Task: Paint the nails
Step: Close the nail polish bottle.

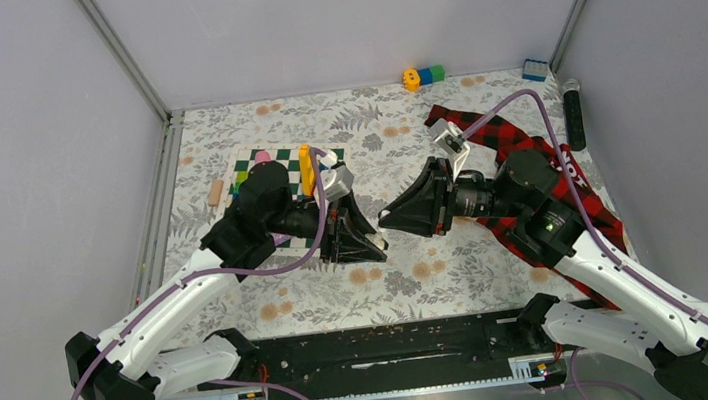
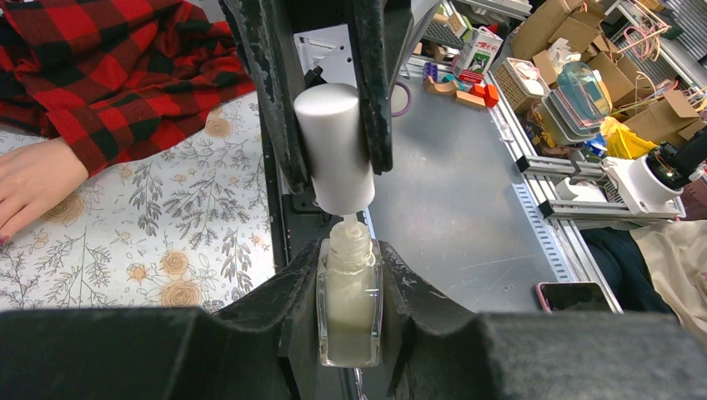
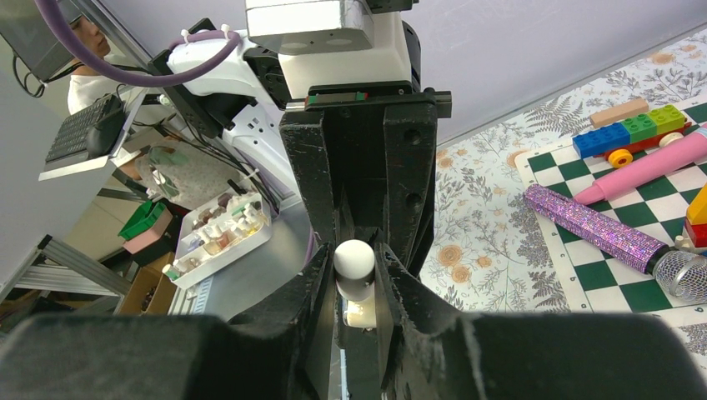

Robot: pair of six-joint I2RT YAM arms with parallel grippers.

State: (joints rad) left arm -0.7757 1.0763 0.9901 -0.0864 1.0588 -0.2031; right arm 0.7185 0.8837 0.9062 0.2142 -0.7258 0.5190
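Polish bottle clamped in left pincer. The right pincer grips the white cap, lifted just off the neck. Dummy hand lies on tabletop nearby.

No text, number or brand can be read in any view. In the left wrist view, the small white carton with green and red print at the upper centre carries lettering too small to make out. In the right wrist view, the white tray of little bottles at the left middle shows only blurred labels, as do the keys of the grey keyboard at the upper left.
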